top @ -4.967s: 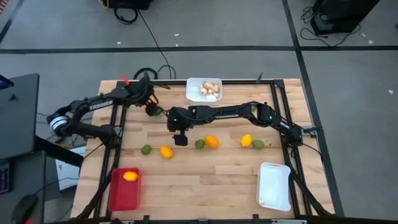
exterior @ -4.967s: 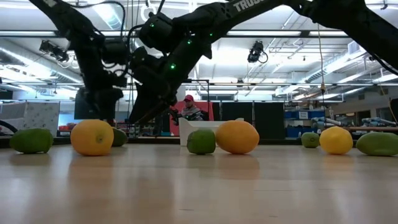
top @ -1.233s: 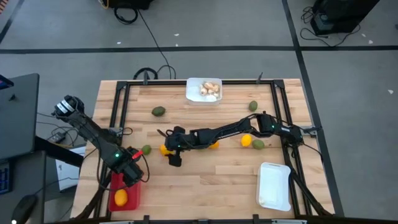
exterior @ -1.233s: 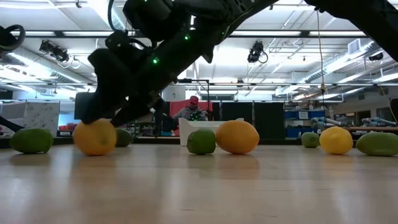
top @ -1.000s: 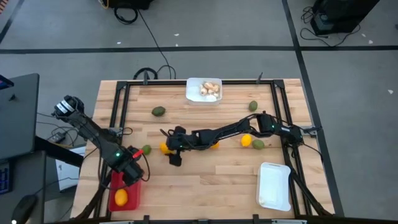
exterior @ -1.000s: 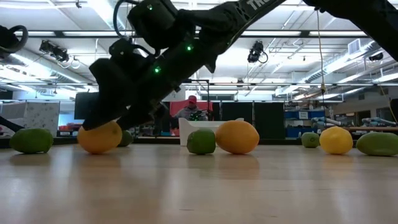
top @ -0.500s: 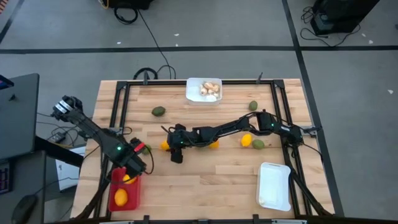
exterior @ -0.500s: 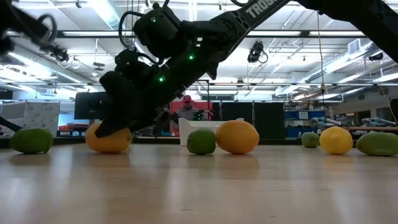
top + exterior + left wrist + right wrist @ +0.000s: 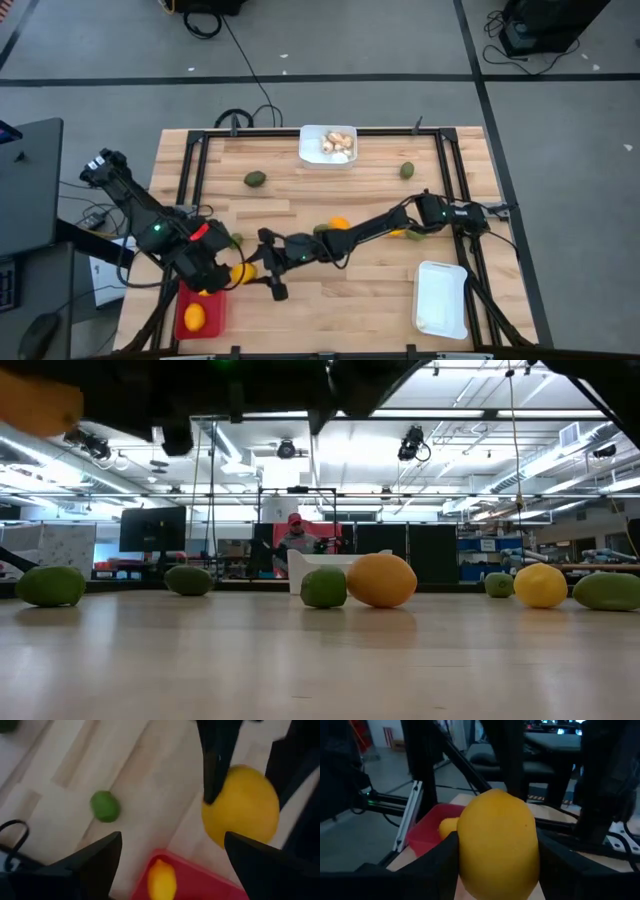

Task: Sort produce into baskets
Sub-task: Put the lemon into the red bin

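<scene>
My right gripper (image 9: pixel 246 272) is shut on a yellow round fruit (image 9: pixel 240 272), held high above the table beside the red basket (image 9: pixel 183 322). The fruit also shows in the low view (image 9: pixel 40 405). The red basket holds an orange fruit (image 9: pixel 194 317). My left gripper (image 9: pixel 208 268) is open and empty over the red basket's far end, its fingers (image 9: pixel 100 857) wide apart next to the held fruit (image 9: pixel 242 810). Mushroom pieces lie in the far white basket (image 9: pixel 312 133). The near right white basket (image 9: pixel 441 298) is bare. My right gripper pinches the yellow fruit by two opposite sides (image 9: pixel 465 850) between its two fingers (image 9: pixel 440 865). The fingers come about level from the table's right, pointing at the red basket. The fruit is lifted clear of the table.
Loose on the table: green fruits (image 9: pixel 256 179), (image 9: pixel 407 170), (image 9: pixel 235 241), (image 9: pixel 416 233), an orange fruit (image 9: pixel 340 223) with a green one (image 9: pixel 321 230) beside it. A black frame (image 9: pixel 184 180) runs round the table. A person (image 9: pixel 298 535) sits far behind.
My right gripper has lifted the yellow fruit off the table and carried it up and toward the table's near left, to the red basket. My left gripper has moved up and over from the table's far left to beside the red basket and stays open.
</scene>
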`<state>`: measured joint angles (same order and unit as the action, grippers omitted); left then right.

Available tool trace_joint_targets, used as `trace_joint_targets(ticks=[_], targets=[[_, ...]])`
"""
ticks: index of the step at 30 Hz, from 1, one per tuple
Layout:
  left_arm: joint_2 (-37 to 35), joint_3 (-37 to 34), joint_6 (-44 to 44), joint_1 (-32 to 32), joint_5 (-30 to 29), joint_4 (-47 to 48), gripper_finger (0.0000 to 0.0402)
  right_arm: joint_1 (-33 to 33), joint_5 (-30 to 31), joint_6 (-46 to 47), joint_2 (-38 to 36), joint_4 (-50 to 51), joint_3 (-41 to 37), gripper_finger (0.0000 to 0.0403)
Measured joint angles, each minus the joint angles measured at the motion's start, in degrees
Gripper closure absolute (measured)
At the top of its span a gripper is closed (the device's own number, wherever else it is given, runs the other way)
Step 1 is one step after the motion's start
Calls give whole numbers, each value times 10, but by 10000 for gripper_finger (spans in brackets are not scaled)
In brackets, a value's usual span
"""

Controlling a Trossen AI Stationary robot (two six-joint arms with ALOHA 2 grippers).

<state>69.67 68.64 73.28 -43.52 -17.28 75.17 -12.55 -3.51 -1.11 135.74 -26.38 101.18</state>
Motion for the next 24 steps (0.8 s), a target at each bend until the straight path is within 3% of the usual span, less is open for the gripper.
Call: trace_joint_targets(ticks=[7, 13, 16, 24], targets=[[1, 0, -93, -12, -1, -107, 41, 2, 24, 14, 0, 7, 9, 175], [1, -1, -128, -12, 1, -101, 41, 6, 35, 15, 0, 12, 9, 175], [0, -14, -118, -12, -26, -80, 41, 7, 37, 15, 0, 11, 9, 175], [1, -59, -117, -11, -28, -84, 41, 14, 33, 14, 1, 12, 9, 175]])
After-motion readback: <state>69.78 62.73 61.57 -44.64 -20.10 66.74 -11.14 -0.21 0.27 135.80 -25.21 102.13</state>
